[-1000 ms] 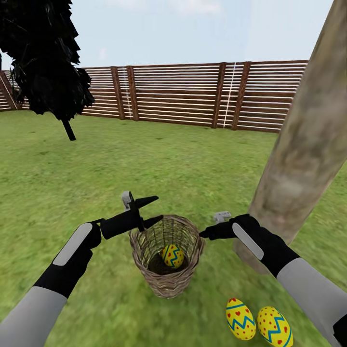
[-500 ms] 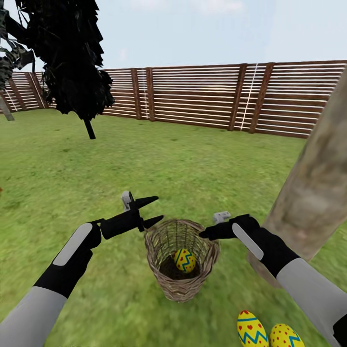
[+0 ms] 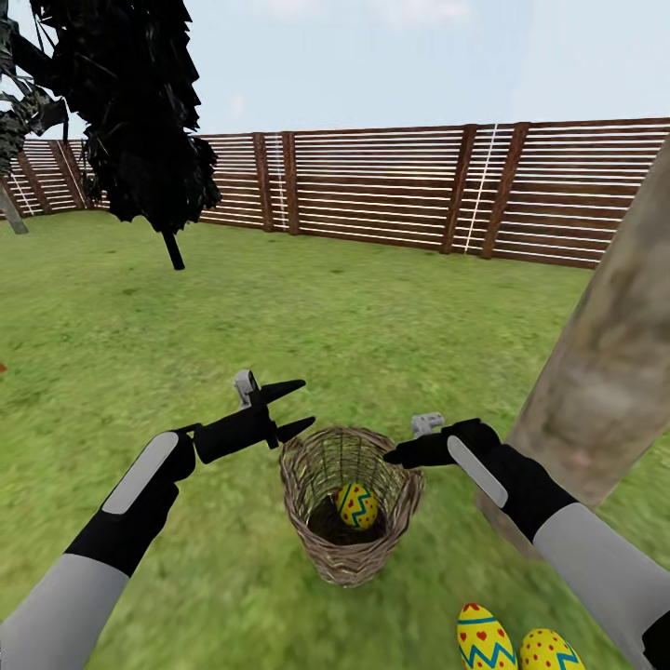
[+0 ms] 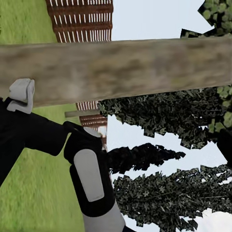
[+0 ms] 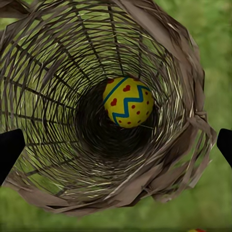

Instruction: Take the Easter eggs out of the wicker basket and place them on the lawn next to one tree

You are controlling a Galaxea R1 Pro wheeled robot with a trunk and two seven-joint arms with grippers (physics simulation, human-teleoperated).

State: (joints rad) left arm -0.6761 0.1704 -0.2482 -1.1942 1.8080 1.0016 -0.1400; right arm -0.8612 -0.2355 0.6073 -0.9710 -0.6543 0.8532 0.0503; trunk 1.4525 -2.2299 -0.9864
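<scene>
Eggs: two of three are out, lying side by side on the lawn (image 3: 279, 326) — first egg (image 3: 486, 638) and second egg (image 3: 551, 649) at the bottom edge of the head view, near the foot of the thick grey-brown tree (image 3: 605, 363). Reads to me as placed next to that trunk, though the contact point with the grass is cut off by the frame. Third egg (image 3: 356, 503) is at the bottom of the wicker basket (image 3: 348, 556), clearly visible in the right wrist view too (image 5: 127, 102), sitting a bit off-centre on the dark base, nothing on top of it. Basket stands upright on the grass just beside the same tree. Right gripper (image 3: 402, 456) hovers over the basket's rim on the tree side, empty, fingers spread: the right wrist camera looks straight down the basket mouth with a dark fingertip at each side of the picture. Left gripper (image 3: 293, 407) sits above the opposite rim, released as well, holding nothing. Neither touches the weave as far as I can tell. Left to do: reach down with the right arm, grab the last egg, lift clear of the rim, set it by the other two. Roughly two-thirds done by my count.
</scene>
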